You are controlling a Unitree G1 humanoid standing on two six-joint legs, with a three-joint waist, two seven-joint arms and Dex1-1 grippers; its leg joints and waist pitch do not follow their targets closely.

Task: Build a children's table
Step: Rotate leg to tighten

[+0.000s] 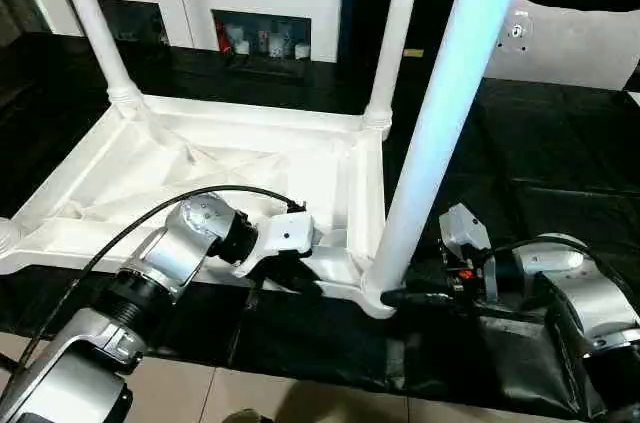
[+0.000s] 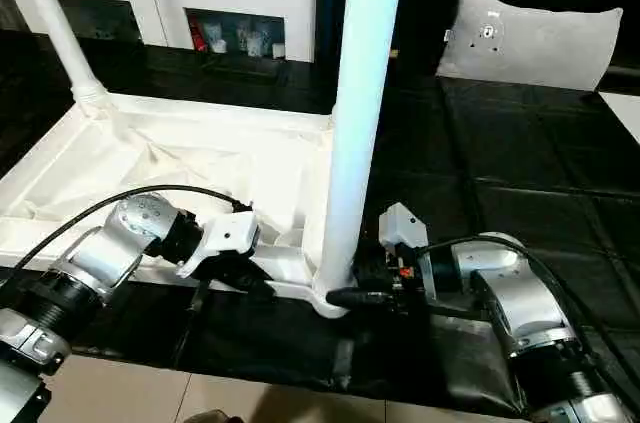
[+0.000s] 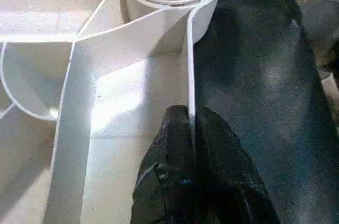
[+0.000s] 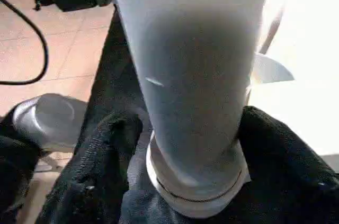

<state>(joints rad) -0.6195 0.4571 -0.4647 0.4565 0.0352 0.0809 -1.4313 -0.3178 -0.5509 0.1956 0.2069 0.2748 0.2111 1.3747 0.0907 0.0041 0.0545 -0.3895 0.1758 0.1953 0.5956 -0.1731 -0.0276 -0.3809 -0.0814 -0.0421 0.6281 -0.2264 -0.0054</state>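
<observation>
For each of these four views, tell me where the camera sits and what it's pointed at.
Left eye: on the head, looking down at the upturned table top; both silver forearms show.
Right eye: beside it, same scene.
Left wrist: along the left hand pinching the top's rim wall.
Right wrist: along the right hand straddling the near leg.
Shared: that leg.
</observation>
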